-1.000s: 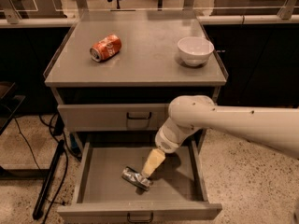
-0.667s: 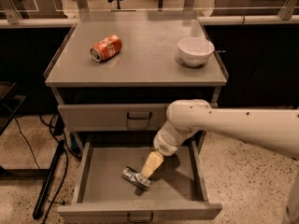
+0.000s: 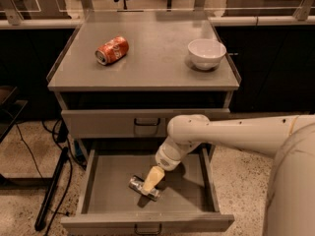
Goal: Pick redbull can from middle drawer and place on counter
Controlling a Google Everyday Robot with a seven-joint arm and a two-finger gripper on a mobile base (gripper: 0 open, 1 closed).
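Note:
The redbull can [image 3: 138, 185] lies on its side on the floor of the open middle drawer [image 3: 106, 173], silver and slim, near the drawer's centre. My gripper [image 3: 150, 182] reaches down into the drawer from the right and sits right over the can's middle, covering part of it. The white arm [image 3: 231, 134] crosses in front of the drawer's right side. Above, the grey counter [image 3: 152, 65] carries other items.
An orange-red soda can [image 3: 111, 50] lies on its side at the counter's left. A white bowl [image 3: 206, 53] stands at its right. The upper drawer front [image 3: 98, 123] is closed. Black cables and a stand leg [image 3: 51, 191] lie on the floor to the left.
The arm has sunk slightly and shifted a little left, bringing my gripper lower onto the can. The can has not moved.

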